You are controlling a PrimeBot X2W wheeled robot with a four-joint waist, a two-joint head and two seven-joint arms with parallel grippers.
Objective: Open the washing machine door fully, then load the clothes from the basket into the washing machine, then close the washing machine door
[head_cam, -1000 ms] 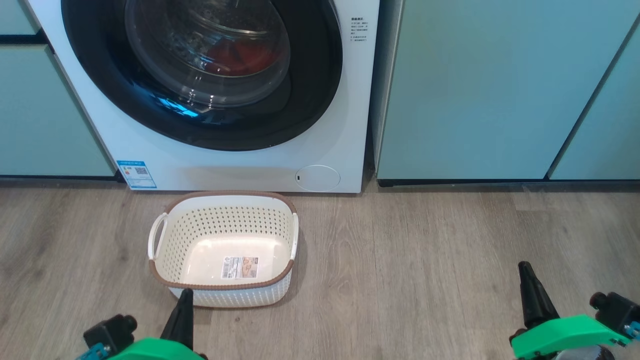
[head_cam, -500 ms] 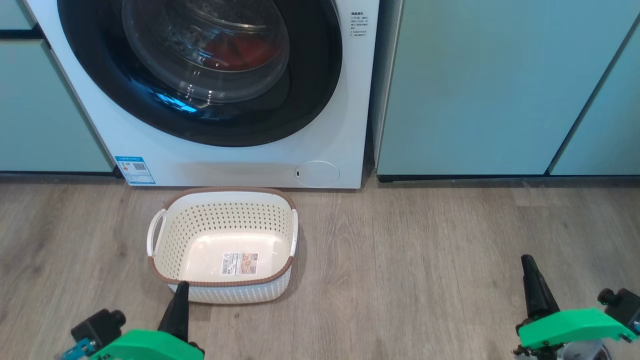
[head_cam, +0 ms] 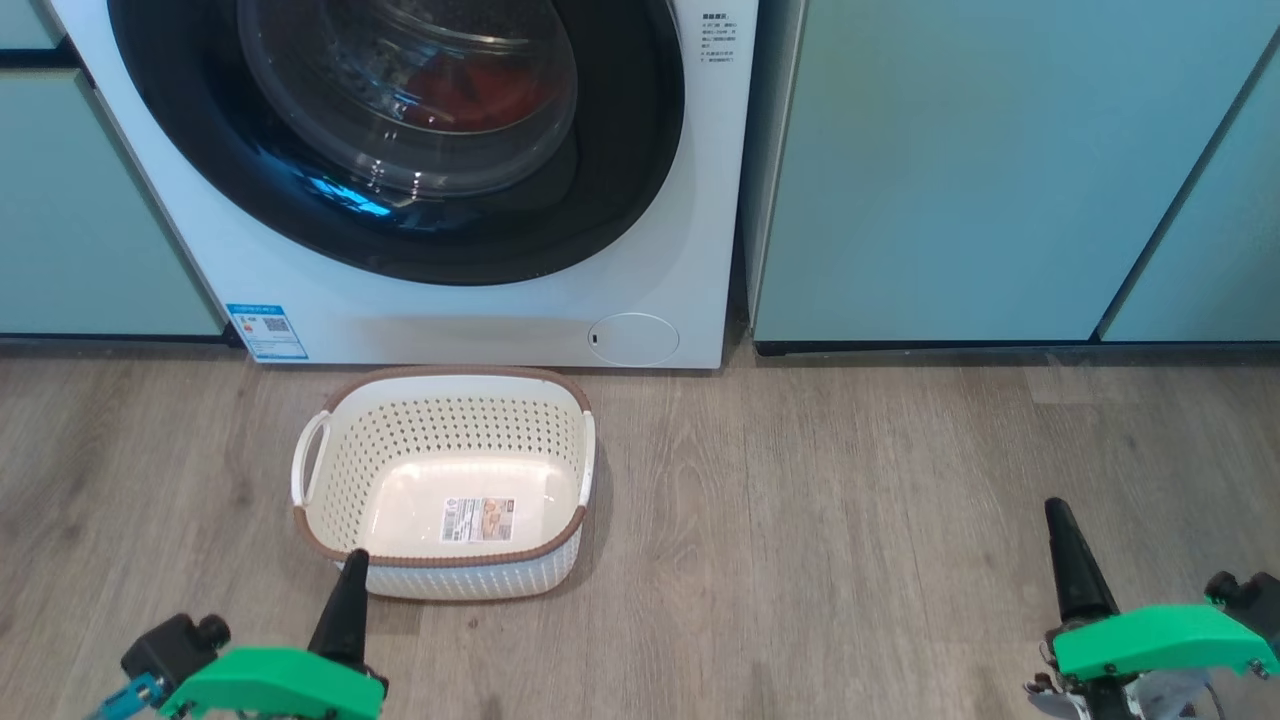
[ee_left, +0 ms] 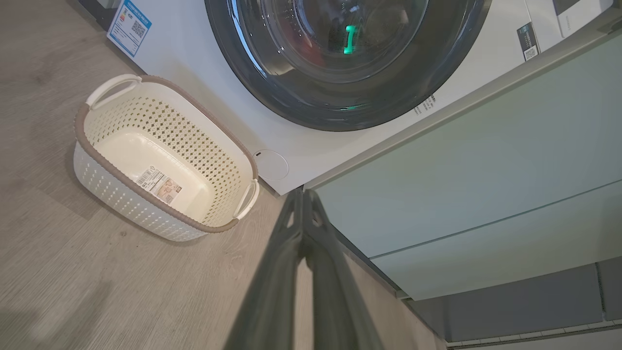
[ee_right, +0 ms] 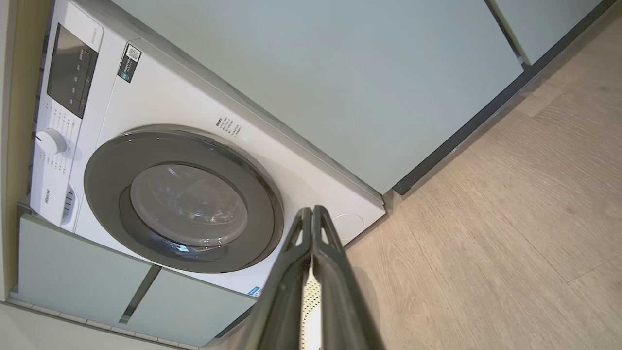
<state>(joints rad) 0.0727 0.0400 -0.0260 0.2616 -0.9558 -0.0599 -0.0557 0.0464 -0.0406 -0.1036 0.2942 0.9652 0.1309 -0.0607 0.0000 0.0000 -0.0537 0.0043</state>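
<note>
Plainly left gripper [head_cam: 352,558] and right gripper [head_cam: 1055,508] are both pinched closed, holding nothing.

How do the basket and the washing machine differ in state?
The basket is open-topped; the washing machine is closed by its door. The basket holds only a sticker; the washing machine has red clothes behind that door. The basket is low and perforated; the washing machine is taller, smooth-fronted. Both are whitish.

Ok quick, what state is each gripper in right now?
Left gripper: shut, holding nothing.
Right gripper: shut, holding nothing.
</note>
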